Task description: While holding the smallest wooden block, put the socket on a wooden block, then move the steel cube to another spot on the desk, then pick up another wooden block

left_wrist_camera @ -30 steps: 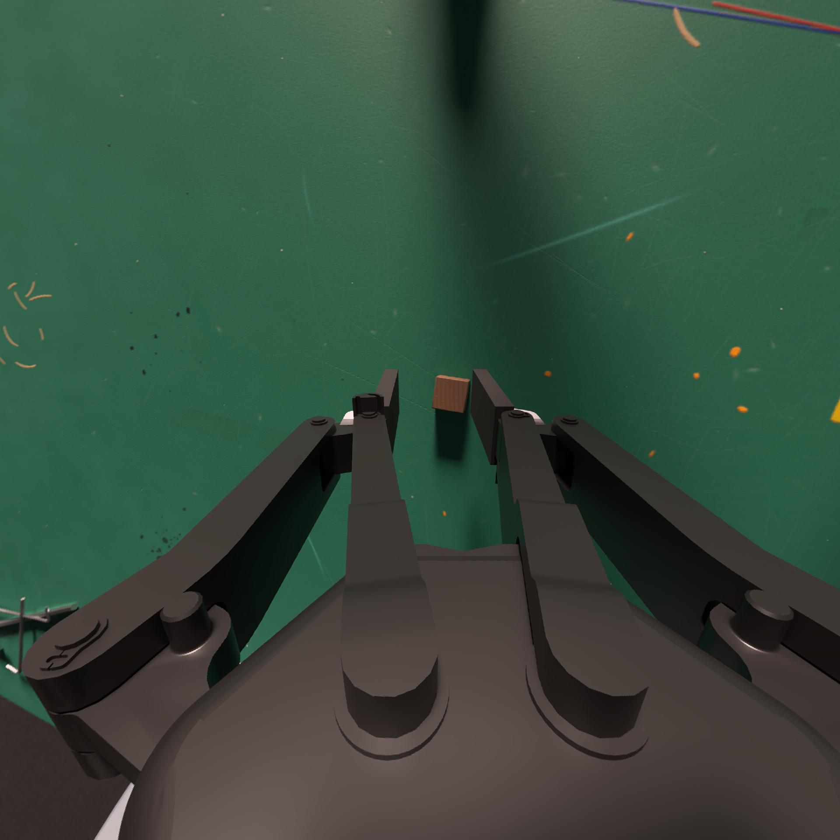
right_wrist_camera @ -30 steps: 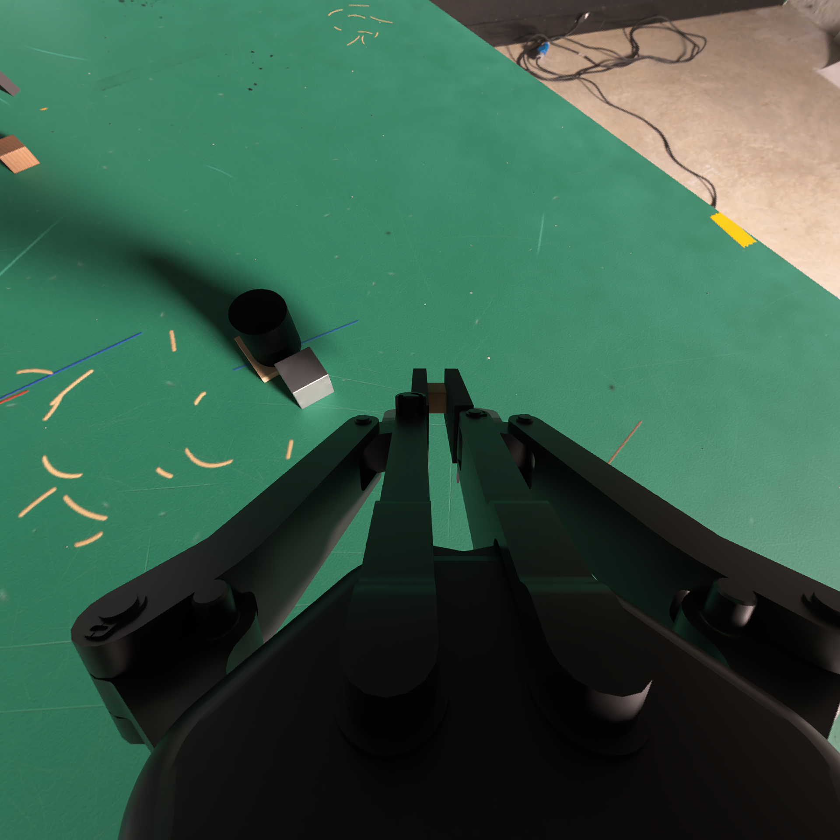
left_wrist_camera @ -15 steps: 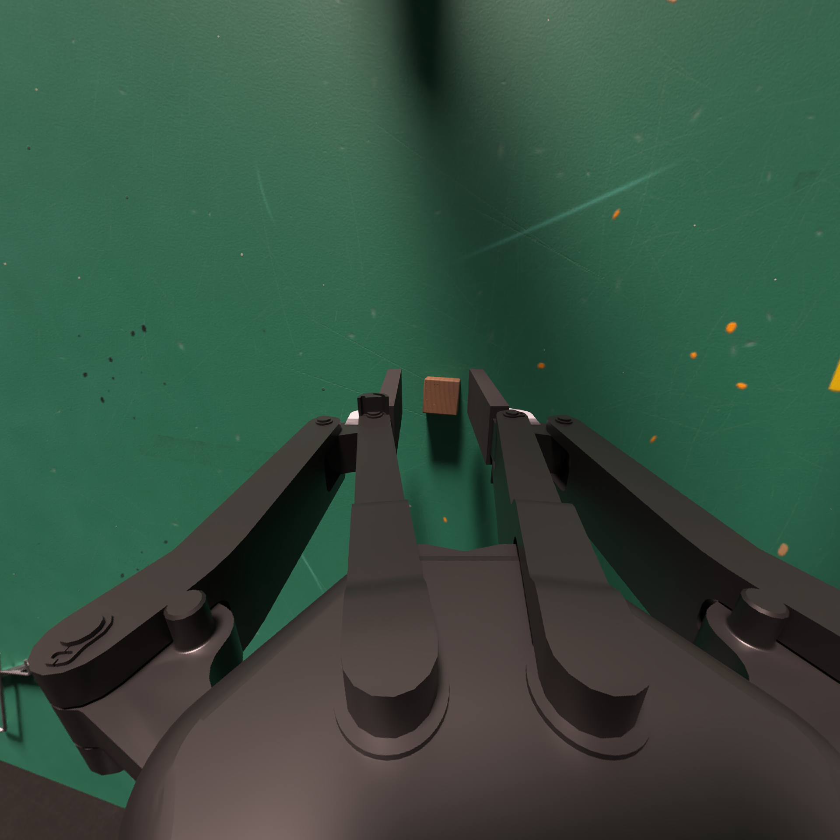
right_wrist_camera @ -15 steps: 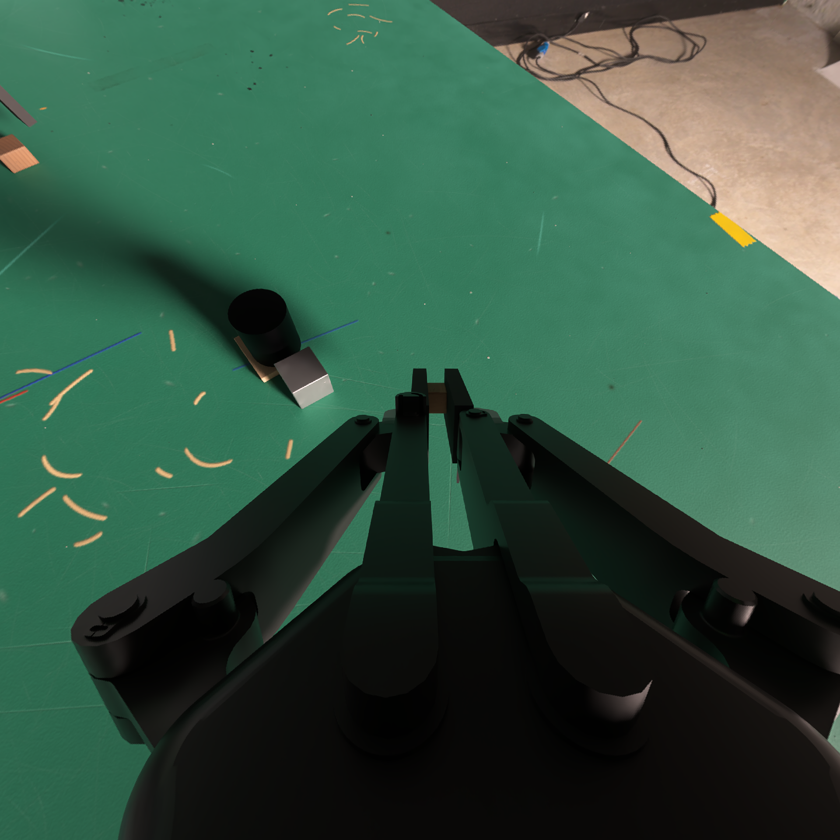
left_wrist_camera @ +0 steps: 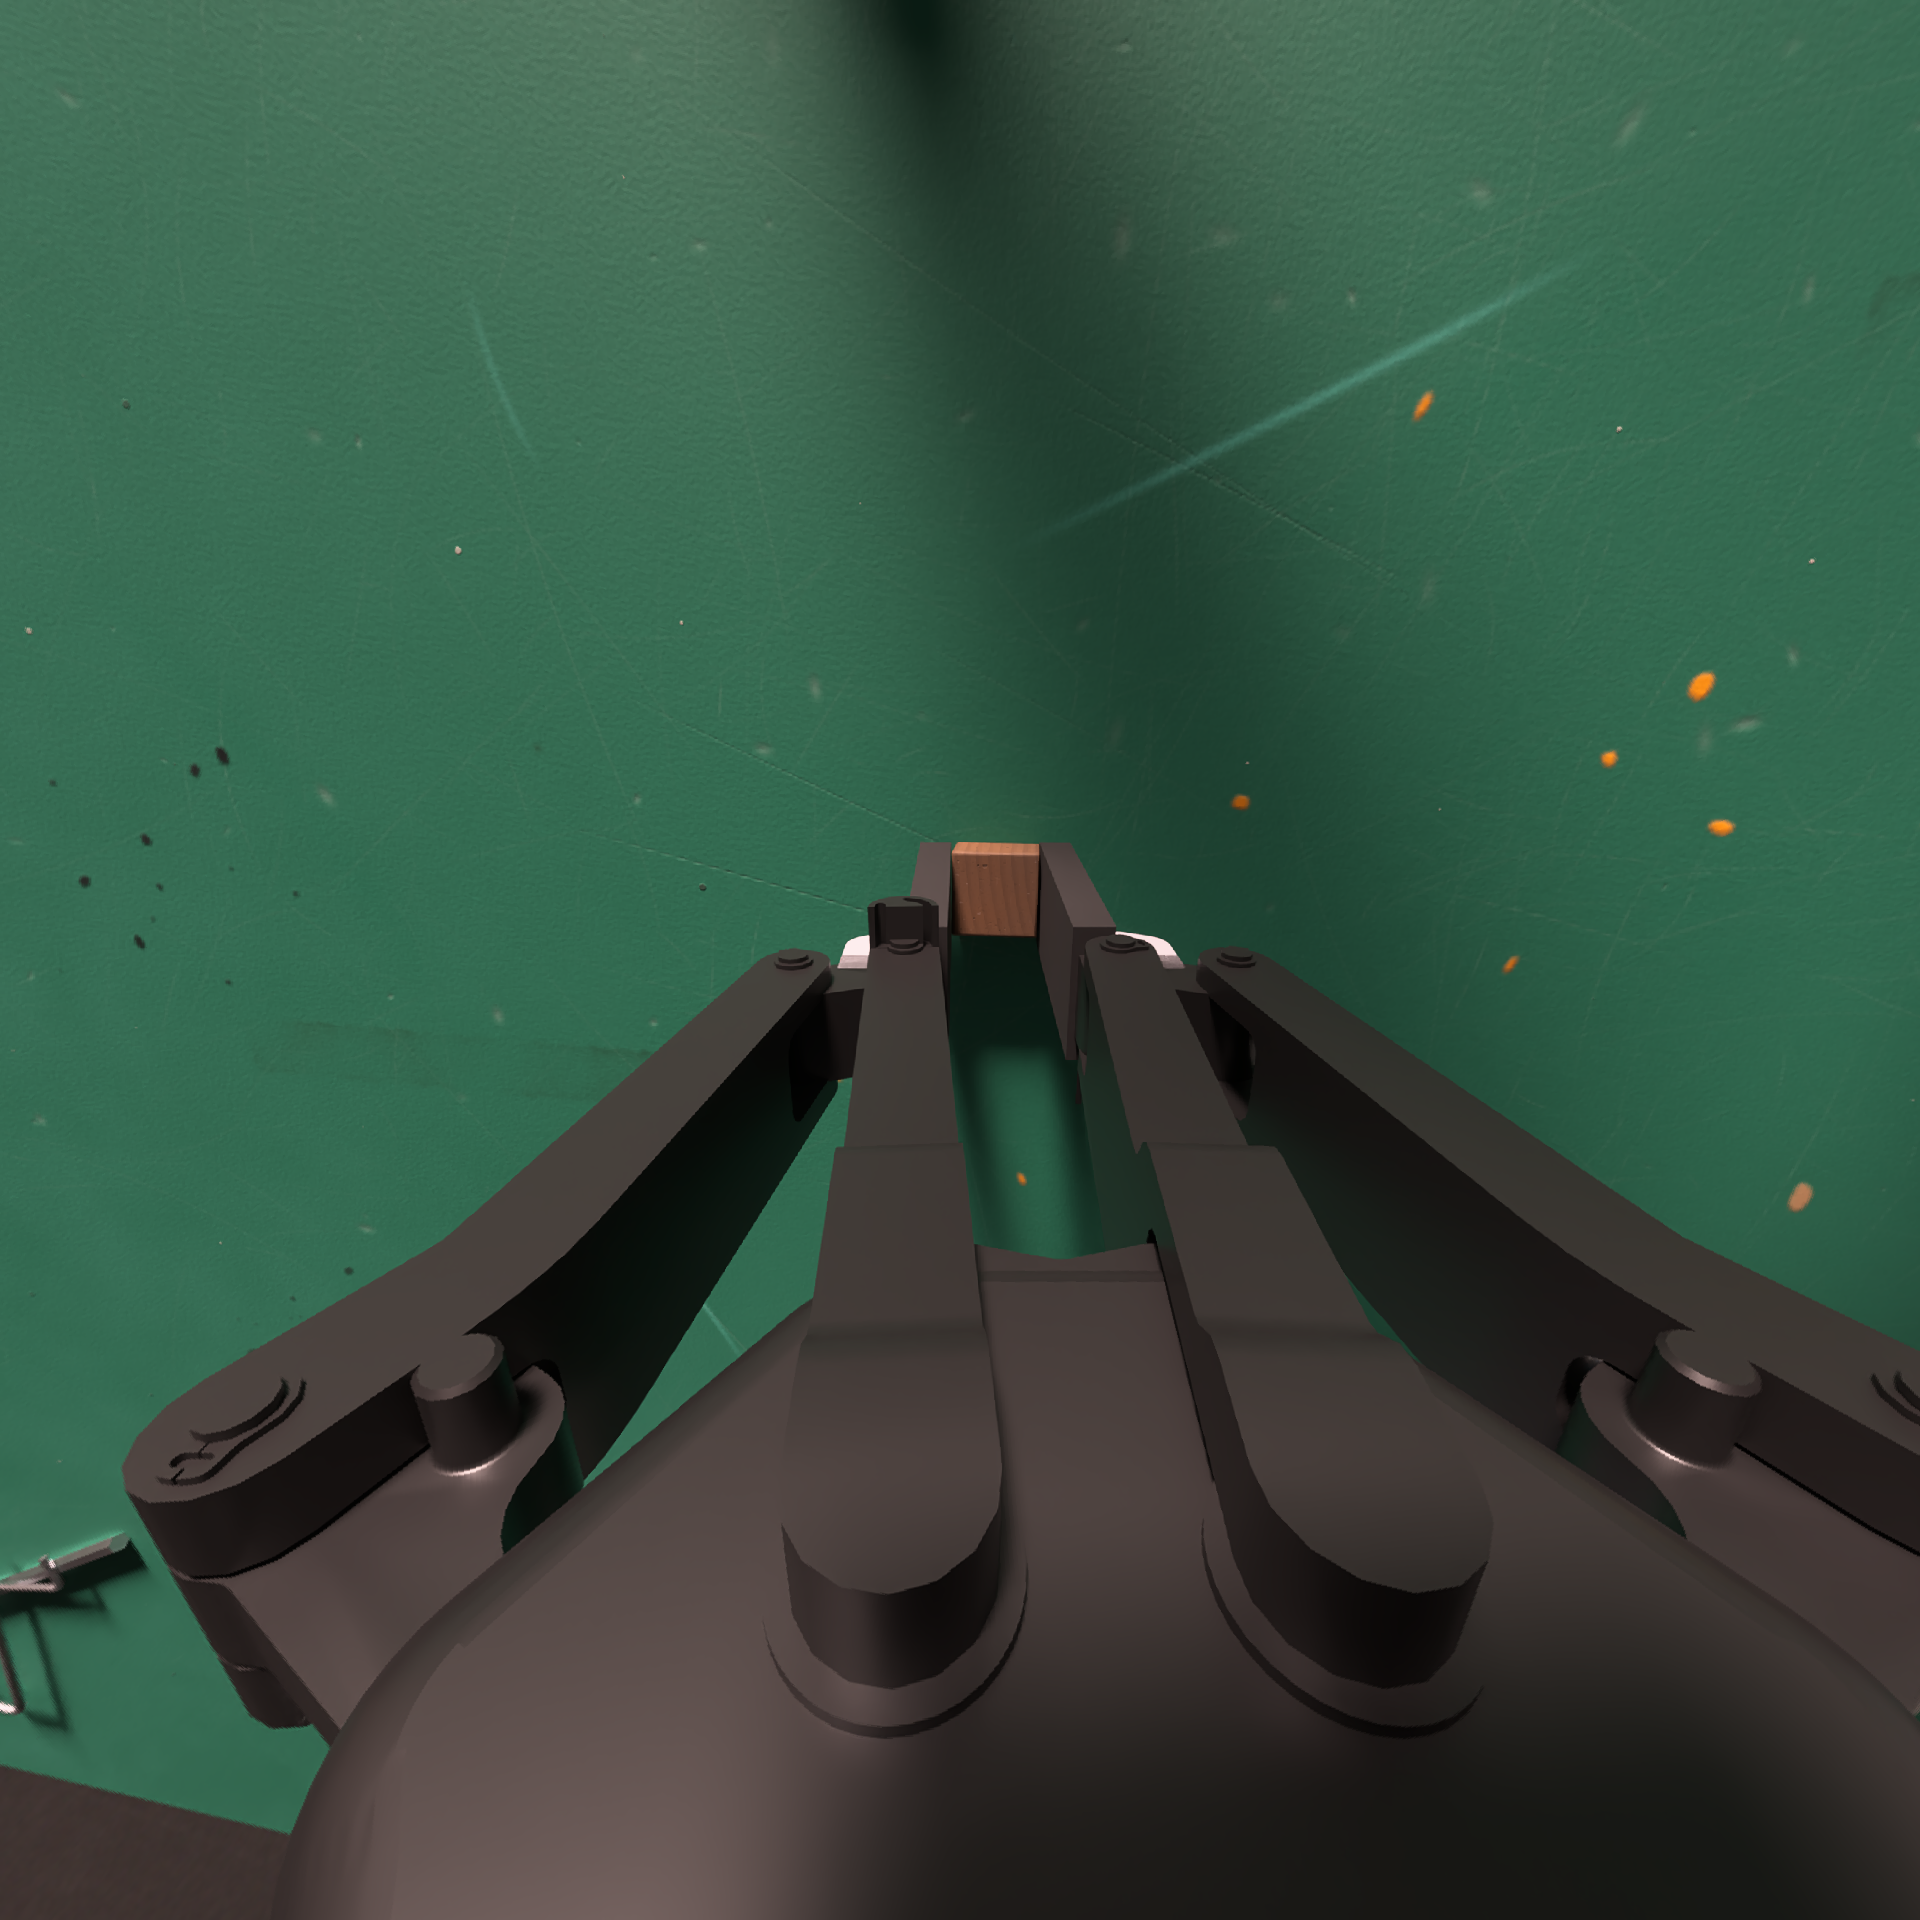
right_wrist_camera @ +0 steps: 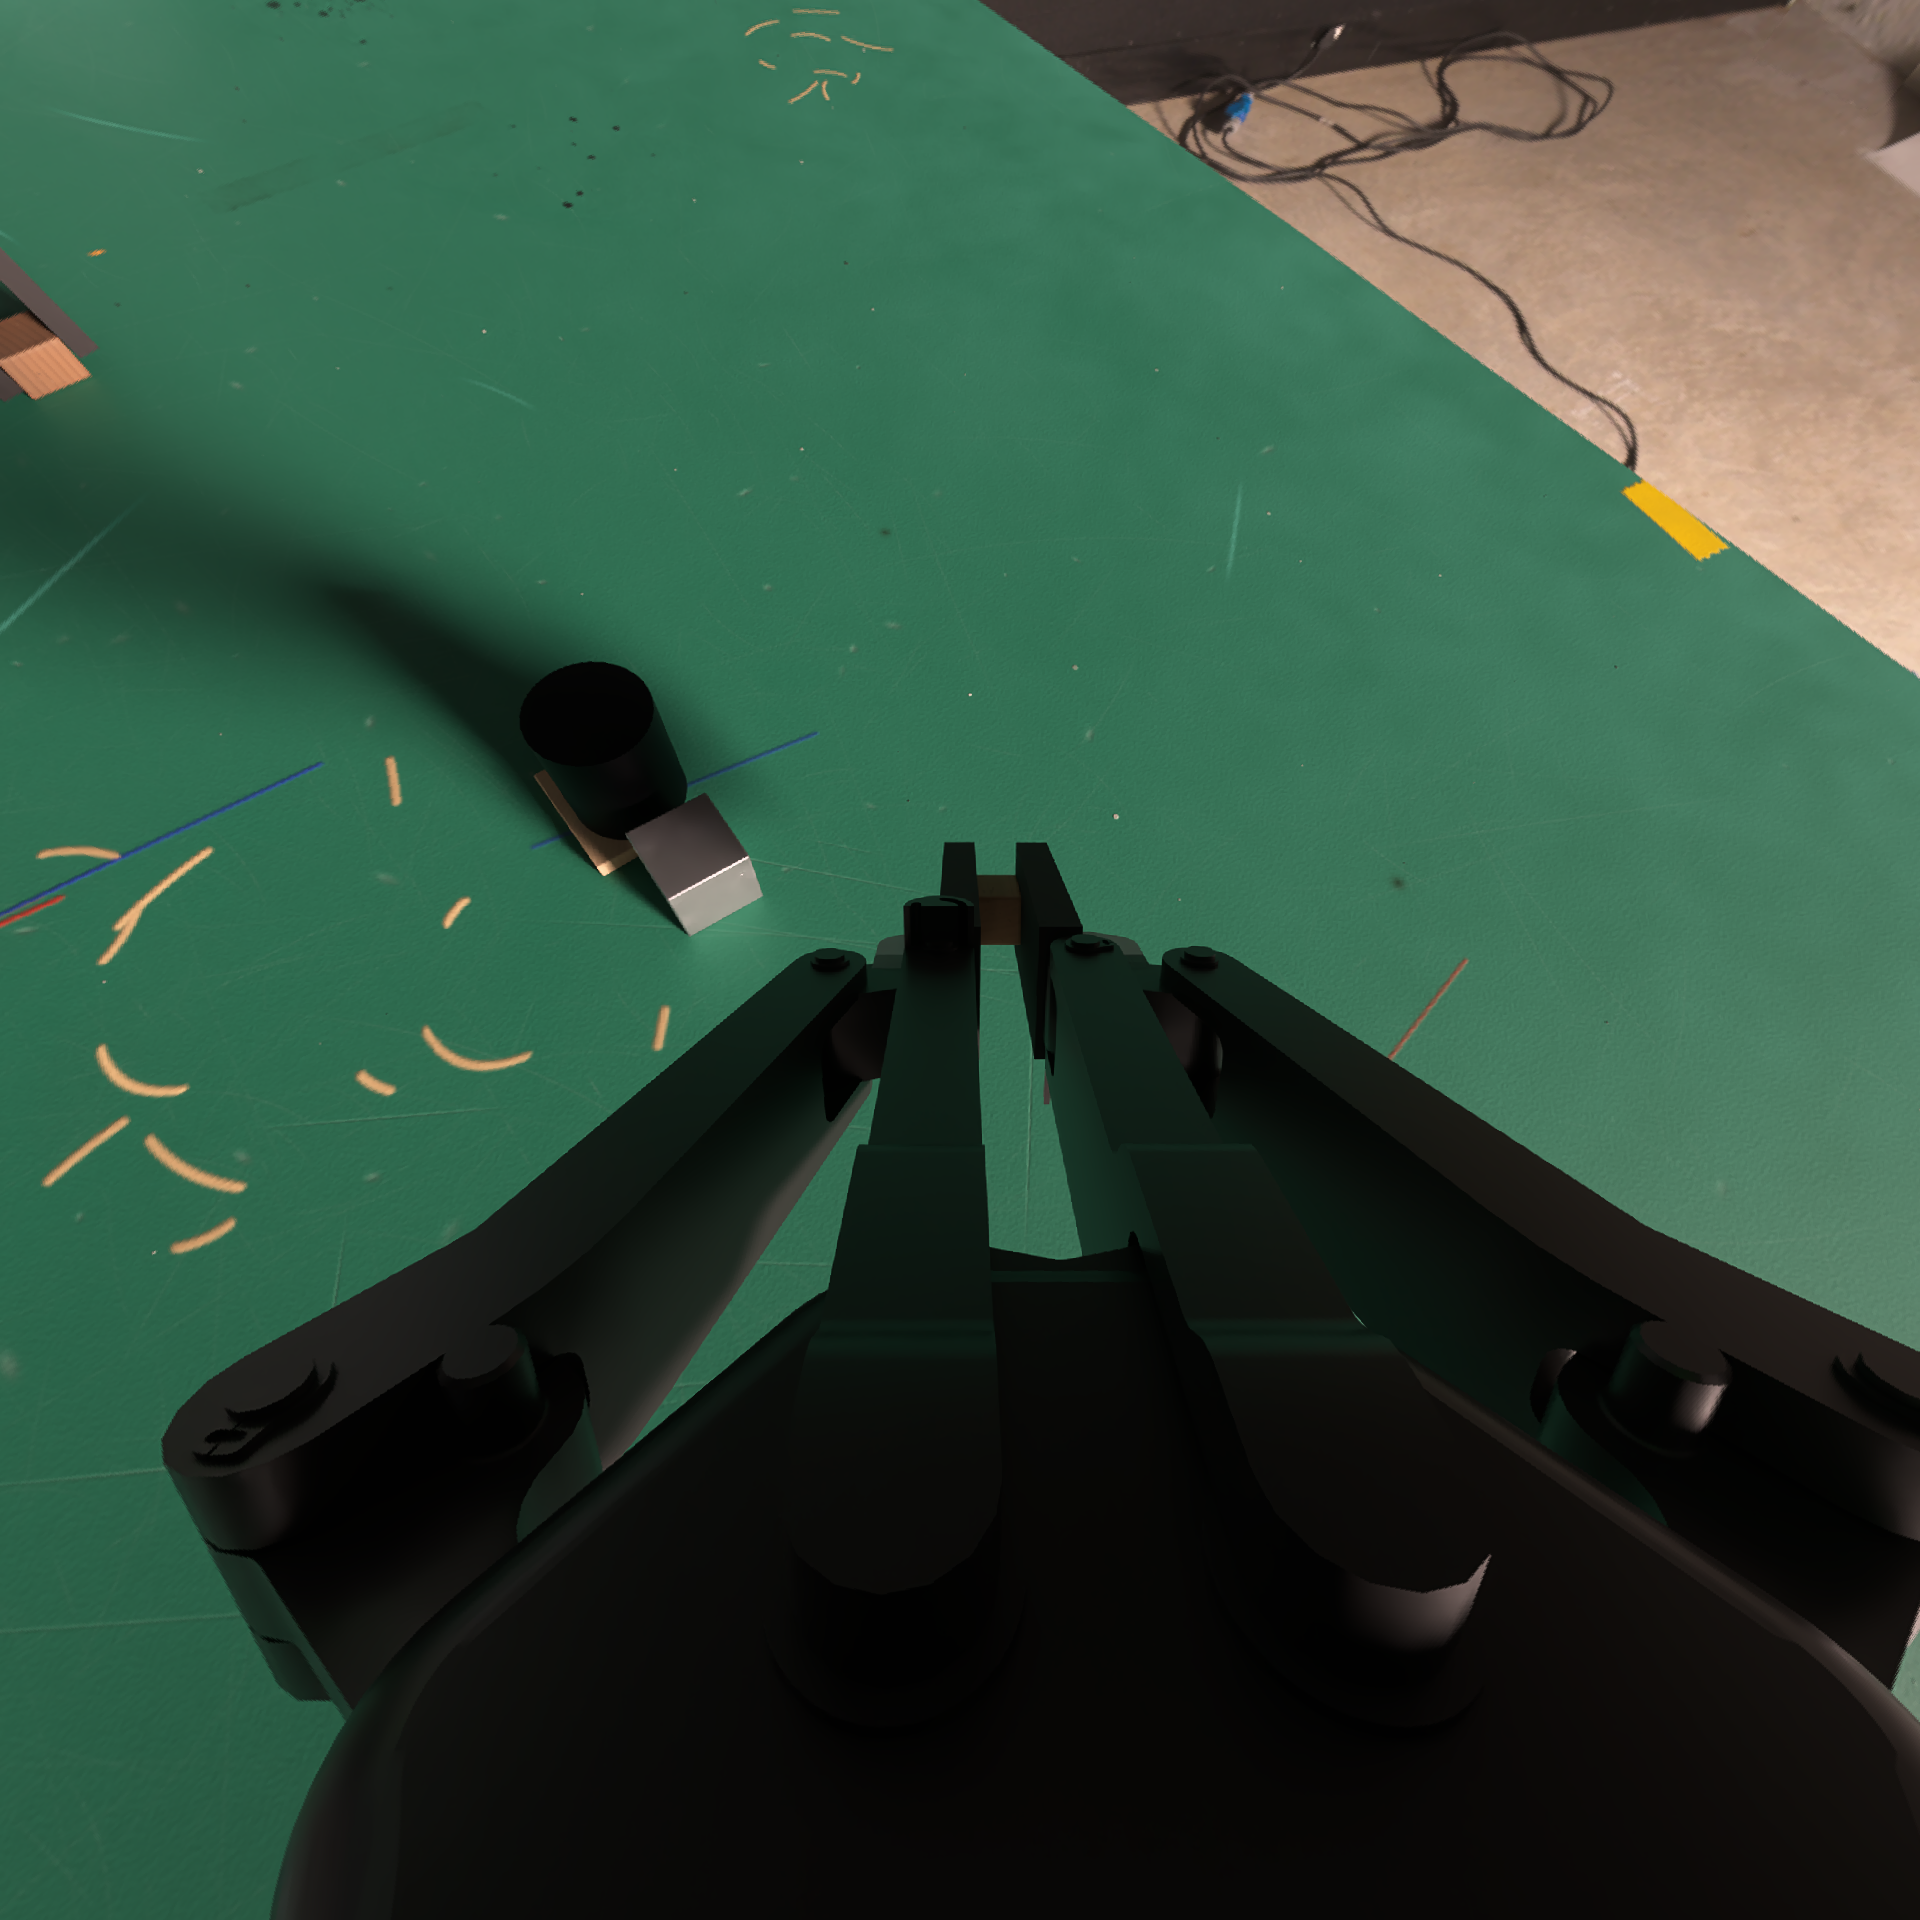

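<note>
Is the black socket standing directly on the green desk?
No, the socket rests on a flat wooden block, which lies on the desk beside the steel cube.

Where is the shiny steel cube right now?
In the right wrist view, the steel cube sits on the green desk, left of the right hand, touching the flat wooden block under the black socket.

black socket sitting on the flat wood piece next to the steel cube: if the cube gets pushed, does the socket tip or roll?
The socket stands upright on a thin wooden block, wide for its height, so tipping seems unlikely. It overhangs that block's edge, so a nudge might slide it off. The steel cube sits close against it; pushing the cube away looks safer. On its side, its round wall would probably roll.
</note>
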You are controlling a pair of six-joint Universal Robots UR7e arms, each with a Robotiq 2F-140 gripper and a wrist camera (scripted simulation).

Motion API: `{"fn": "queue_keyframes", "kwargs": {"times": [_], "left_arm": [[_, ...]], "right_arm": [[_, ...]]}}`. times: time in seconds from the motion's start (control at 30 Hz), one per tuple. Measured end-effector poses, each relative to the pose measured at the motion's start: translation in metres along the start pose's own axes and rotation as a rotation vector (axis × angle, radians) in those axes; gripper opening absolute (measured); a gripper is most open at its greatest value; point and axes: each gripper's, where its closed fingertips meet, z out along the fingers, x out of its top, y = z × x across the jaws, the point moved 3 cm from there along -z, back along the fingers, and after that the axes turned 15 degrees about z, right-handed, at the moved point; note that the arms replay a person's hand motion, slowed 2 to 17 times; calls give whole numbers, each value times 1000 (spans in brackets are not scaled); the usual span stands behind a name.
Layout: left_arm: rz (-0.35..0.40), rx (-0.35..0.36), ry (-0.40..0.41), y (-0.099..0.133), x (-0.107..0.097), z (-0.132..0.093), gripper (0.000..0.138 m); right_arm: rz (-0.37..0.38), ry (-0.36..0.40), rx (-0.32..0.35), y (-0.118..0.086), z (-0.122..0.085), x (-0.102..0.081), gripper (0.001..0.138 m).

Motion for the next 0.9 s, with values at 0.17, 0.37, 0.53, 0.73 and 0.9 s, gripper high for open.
{"fn": "queue_keyframes", "kwargs": {"times": [0.17,0.37,0.53,0.73,0.9], "left_arm": [[-4,-6,29,-1,3,0,22],[-27,-8,36,-2,3,0,22],[-40,9,39,-5,1,-1,22],[-58,45,26,-8,-4,-7,22],[-82,103,13,-13,-8,-20,22]], "right_arm": [[1,0,-1,0,0,0,11],[2,-1,-1,0,0,0,11],[1,-1,-2,0,0,0,11],[1,0,-4,0,0,0,11],[0,0,-6,-1,0,0,11]]}}
